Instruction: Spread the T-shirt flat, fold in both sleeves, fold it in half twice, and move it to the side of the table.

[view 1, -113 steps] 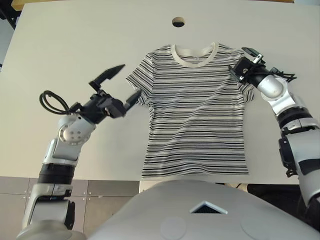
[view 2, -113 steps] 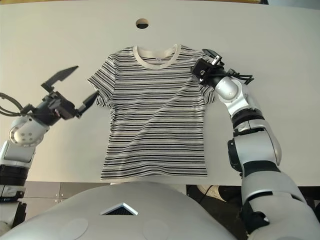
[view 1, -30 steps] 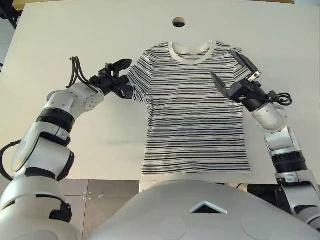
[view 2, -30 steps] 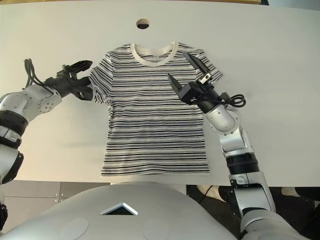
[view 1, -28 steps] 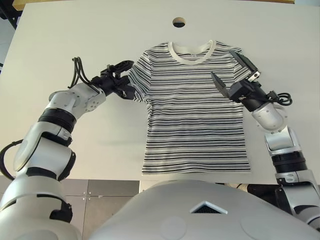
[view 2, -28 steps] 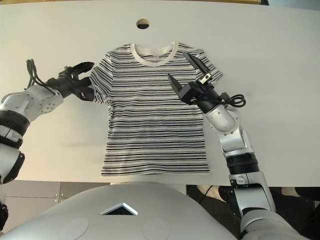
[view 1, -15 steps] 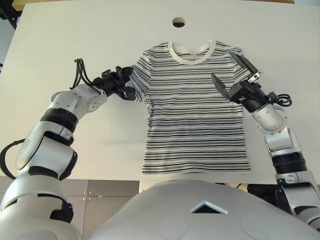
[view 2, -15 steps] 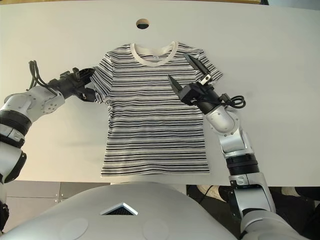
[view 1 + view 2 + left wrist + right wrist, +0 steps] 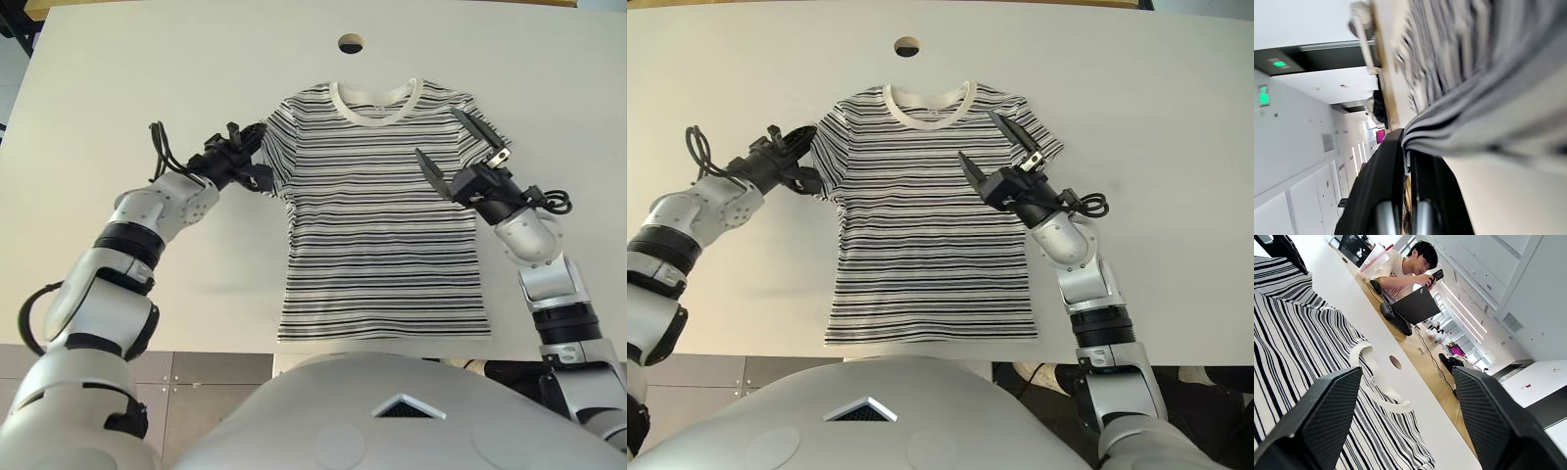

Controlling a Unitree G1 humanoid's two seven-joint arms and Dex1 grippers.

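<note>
One T-shirt flat on table; left jaws pinch sleeve, right jaws apart.

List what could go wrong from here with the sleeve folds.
1. The left gripper is shut on only the hem of the left sleeve of the black-and-white striped T-shirt. That thin pinch may slip, or drag the whole shirt askew on the white table.
2. The right gripper hangs open above the right sleeve, holding nothing, so a one-sided pull could wrinkle the flat body.

Soft striped knit cloth T-shirt, smooth matt white table
</note>
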